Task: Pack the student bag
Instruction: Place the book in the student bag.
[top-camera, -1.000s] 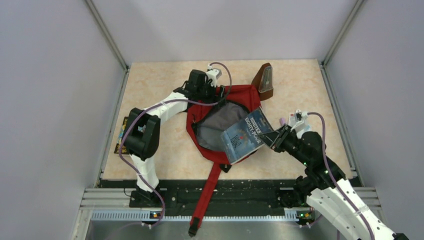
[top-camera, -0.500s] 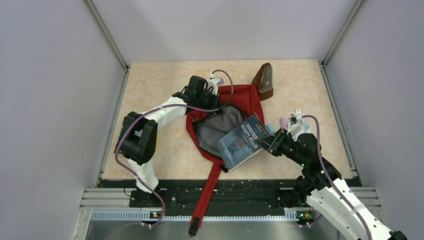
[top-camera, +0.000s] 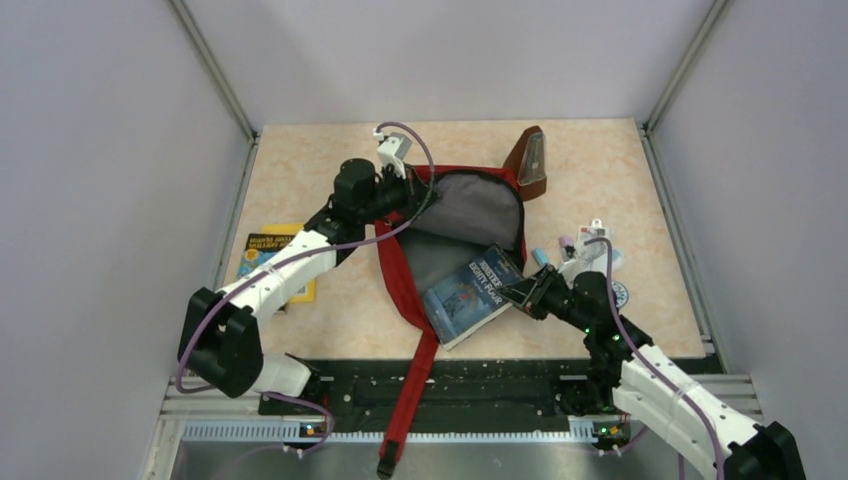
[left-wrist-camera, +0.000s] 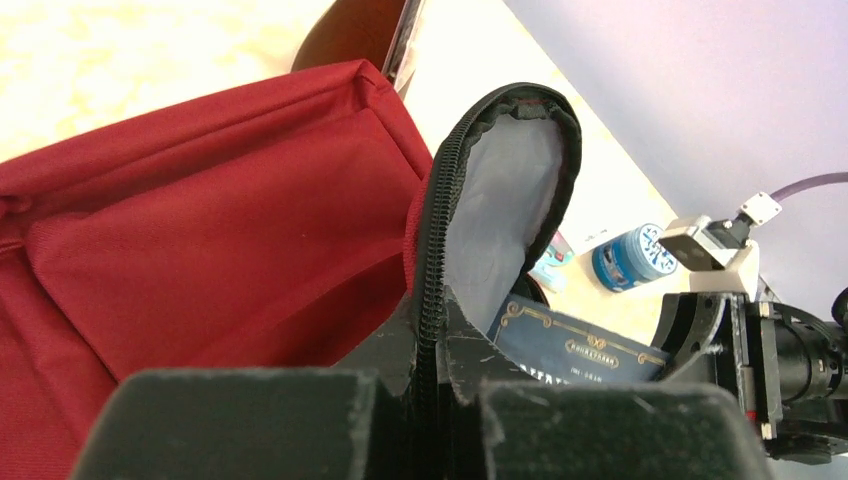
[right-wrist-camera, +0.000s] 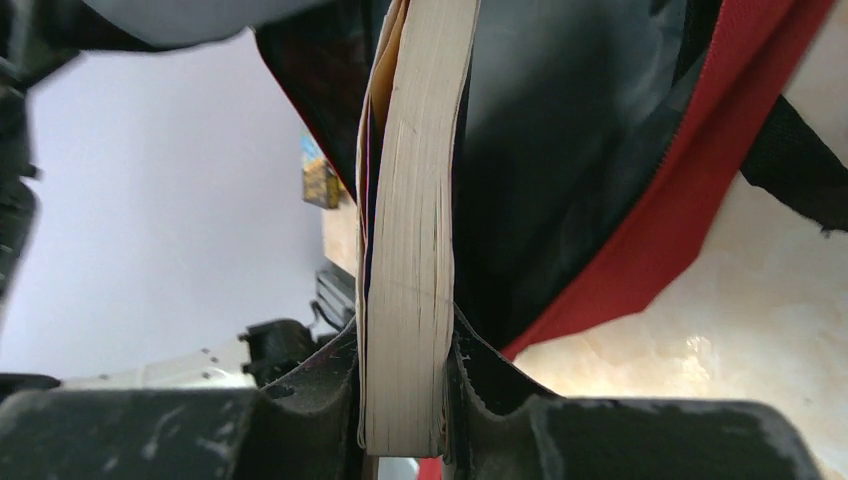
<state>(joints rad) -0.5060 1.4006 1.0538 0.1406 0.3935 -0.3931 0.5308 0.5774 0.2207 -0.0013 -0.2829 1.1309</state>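
Observation:
The student bag (top-camera: 400, 270), dark red with grey lining (top-camera: 470, 205), lies mid-table with its mouth held wide. My left gripper (top-camera: 413, 196) is shut on the black zipper rim (left-wrist-camera: 433, 250) at the mouth's far left and holds that flap up. A dark blue book (top-camera: 468, 295) lies tilted at the mouth's near right, its far end over the lining. My right gripper (top-camera: 521, 293) is shut on the book's near right edge. In the right wrist view the book's pale page edge (right-wrist-camera: 410, 250) sits clamped between the fingers, pointing into the bag's dark inside (right-wrist-camera: 560, 130).
A yellow book (top-camera: 270, 255) lies flat on the left of the table beside my left arm. A brown case (top-camera: 528, 160) stands behind the bag. A blue-lidded jar (left-wrist-camera: 630, 258) and small pink and pale blue items (top-camera: 553, 250) lie right of the bag. The long red strap (top-camera: 415, 390) trails over the near edge.
My left gripper shut on the zipper rim and lifted it up, widening the mouth. My right gripper carried the blue book left and lower, into the opening. The yellow book came into view.

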